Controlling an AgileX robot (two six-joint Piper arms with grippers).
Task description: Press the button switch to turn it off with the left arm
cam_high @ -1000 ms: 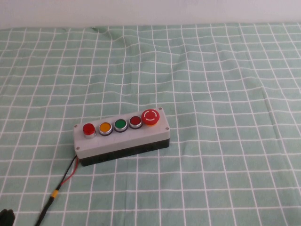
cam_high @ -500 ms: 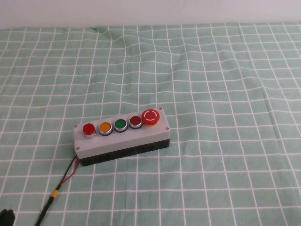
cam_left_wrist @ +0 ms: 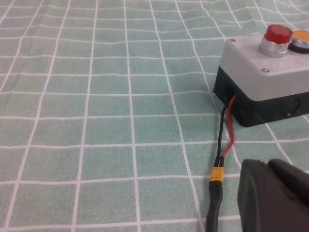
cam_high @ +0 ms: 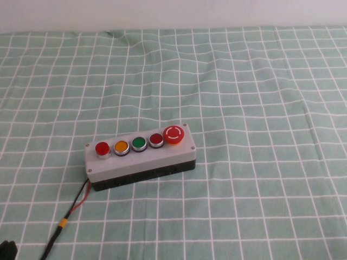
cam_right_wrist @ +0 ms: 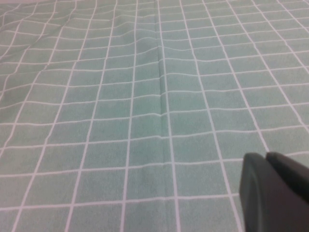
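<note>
Green checked cloth (cam_high: 260, 108) covers the surface, pale wall strip at the far edge. Grey button box (cam_high: 141, 161) sits left of centre w/ five buttons in a row; the button switch (cam_high: 102, 148) is the leftmost one, bright red w/ silver ring, next to an orange button (cam_high: 121, 147). Big red mushroom button (cam_high: 173, 135) at the opposite end.

Risks, as I judge them: buttons sit close together, so an off-line press could hit orange instead. Box is loose on the cloth, so a slanted push may slide or tip it. The thin red-and-black wire (cam_left_wrist: 227, 130) runs toward the left arm and could snag.

Left hand (cam_left_wrist: 275, 195) is low, near the box's wire end, short of the switch; it's fully shut. Right hand (cam_right_wrist: 273, 193) is over bare cloth, away from the box, also fully shut.
</note>
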